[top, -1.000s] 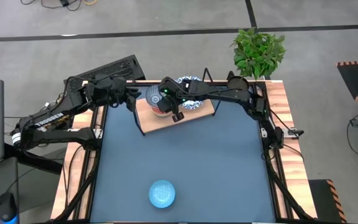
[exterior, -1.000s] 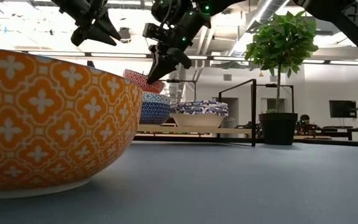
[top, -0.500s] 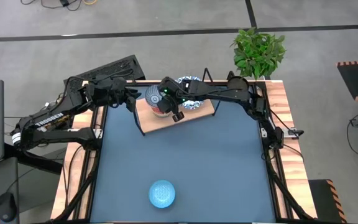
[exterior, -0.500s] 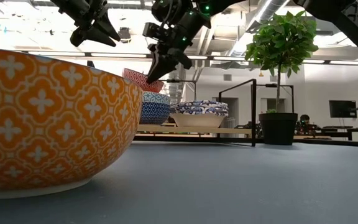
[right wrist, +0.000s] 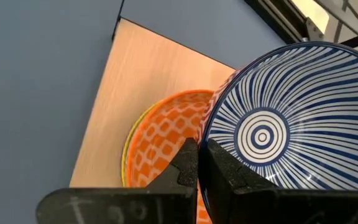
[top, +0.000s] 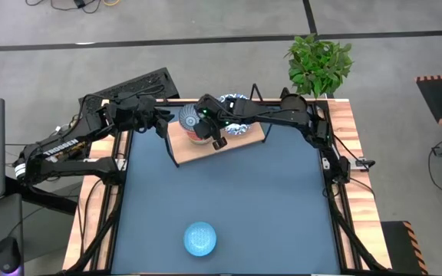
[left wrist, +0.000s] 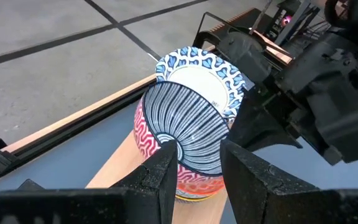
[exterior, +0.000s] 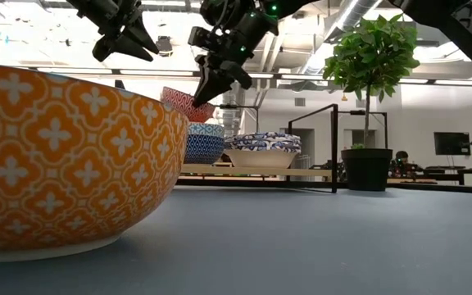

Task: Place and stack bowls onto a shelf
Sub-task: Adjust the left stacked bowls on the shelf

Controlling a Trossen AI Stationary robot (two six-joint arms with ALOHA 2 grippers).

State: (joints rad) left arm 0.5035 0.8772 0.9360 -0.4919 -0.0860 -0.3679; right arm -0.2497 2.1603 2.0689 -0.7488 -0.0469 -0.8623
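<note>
My right gripper [exterior: 197, 100] is shut on a bowl that is red-patterned outside [exterior: 185, 104] and blue-striped inside [right wrist: 272, 130]. It holds the bowl tilted over a second small bowl, blue outside [exterior: 206, 141] and orange inside [right wrist: 160, 140], which stands on the left end of the wooden shelf [top: 244, 142]. A stack of white bowls with blue-patterned rims [exterior: 262, 150] stands beside it on the shelf. My left gripper [left wrist: 197, 168] is open and empty, raised just left of the shelf [top: 163, 125]. One bowl [top: 200, 238], light blue from above, sits near the table's near edge. My right gripper pinches the bowl's rim [right wrist: 205, 134], one finger inside the bowl and one outside. The fingers come from above, slanting down. The bowl hangs tilted with its foot [exterior: 192, 120] at the lower bowl's rim; I cannot tell whether they touch.
The shelf's black wire frame [exterior: 335, 143] rises at its right end. A potted plant [top: 319, 61] stands at the table's far right corner. The near bowl fills the low view's left side, orange-patterned [exterior: 64, 156]. Bare blue tabletop [top: 229, 199] lies between the shelf and that bowl.
My right gripper has stayed at the same height with the red-outside bowl. The bowl's rim stands about as high over the lower bowl as before.
</note>
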